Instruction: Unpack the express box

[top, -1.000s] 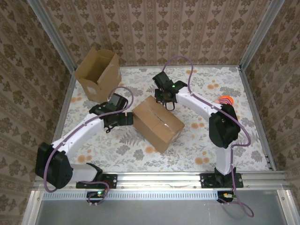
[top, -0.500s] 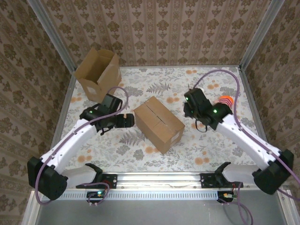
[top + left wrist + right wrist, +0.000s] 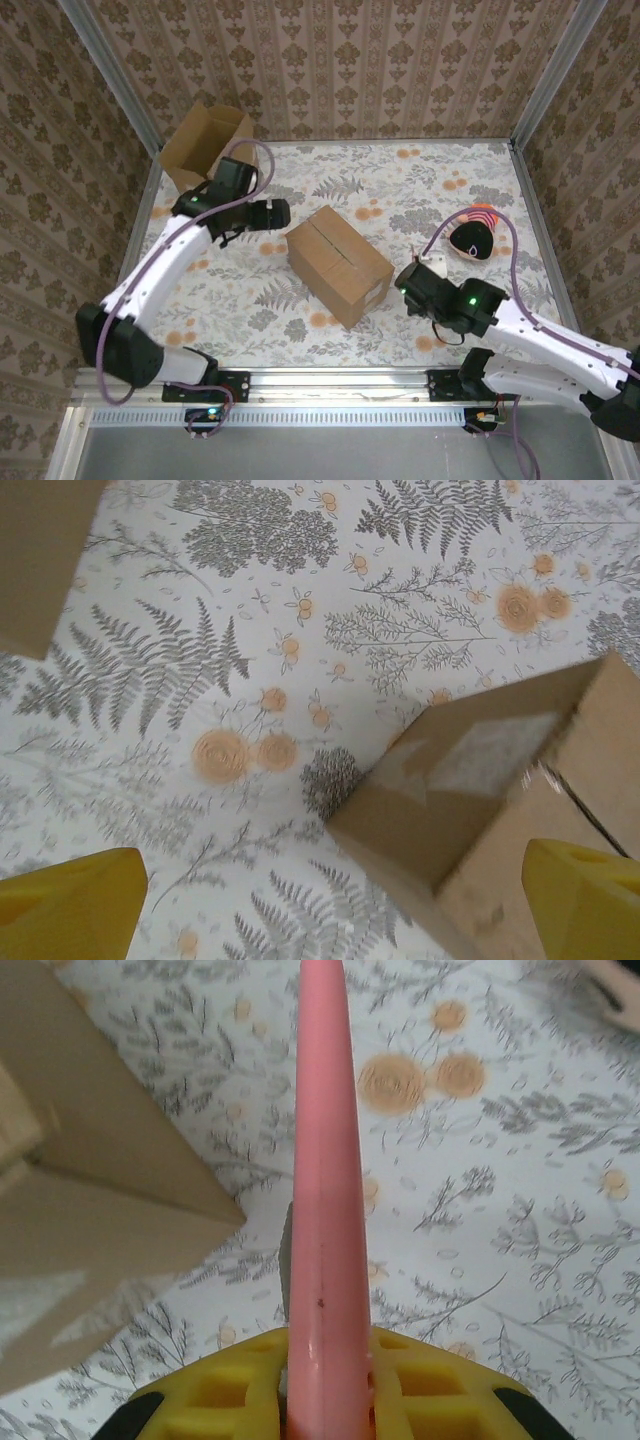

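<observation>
far left at the back of the table (image 3: 420,185), an open carton (image 3: 205,145) stands empty side up, flaps raised. left gripper (image 3: 272,213) hangs just right of it, jaws spread wide, nothing between them. in the left wrist view its yellow fingertips (image 3: 70,900) sit at the bottom corners, with floral tabletop and a corner of the express box (image 3: 490,800) between them.

express box (image 3: 338,262) lies mid-table, turned diagonal, flaps closed, seam running along the top, clear tape patch on its end face. neither arm touches it.

right gripper (image 3: 410,283) is low, near the box's right end, clenched on a pink tool (image 3: 322,1160) that sticks straight out past the yellow fingers (image 3: 220,1390). a thin grey edge shows along the tool's left side. the box edge sits left of the tool.

further right, a dark plush toy (image 3: 472,238) with an orange top lies on the table.
</observation>
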Controlling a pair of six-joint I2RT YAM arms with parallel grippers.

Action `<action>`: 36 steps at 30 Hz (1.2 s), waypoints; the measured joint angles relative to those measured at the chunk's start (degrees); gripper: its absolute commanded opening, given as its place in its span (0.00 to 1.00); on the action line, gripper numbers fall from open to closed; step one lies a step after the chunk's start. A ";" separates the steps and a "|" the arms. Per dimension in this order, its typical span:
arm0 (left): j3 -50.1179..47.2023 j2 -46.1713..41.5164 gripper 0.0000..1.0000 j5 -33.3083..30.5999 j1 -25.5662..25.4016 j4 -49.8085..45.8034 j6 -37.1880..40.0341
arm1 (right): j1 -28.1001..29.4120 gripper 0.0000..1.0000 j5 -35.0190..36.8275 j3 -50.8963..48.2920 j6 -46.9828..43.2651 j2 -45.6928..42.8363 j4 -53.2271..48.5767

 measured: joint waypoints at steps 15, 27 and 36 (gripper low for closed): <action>-0.96 13.33 0.95 0.02 1.40 10.75 -0.66 | 1.66 0.00 2.32 -2.78 7.91 12.79 11.04; -6.62 13.09 0.96 0.24 2.54 14.43 -2.75 | -8.79 0.00 -0.72 4.92 -1.03 23.08 15.96; -4.48 14.64 0.96 -3.67 5.22 15.63 -2.73 | -14.95 0.00 -3.45 14.58 -9.79 33.68 17.66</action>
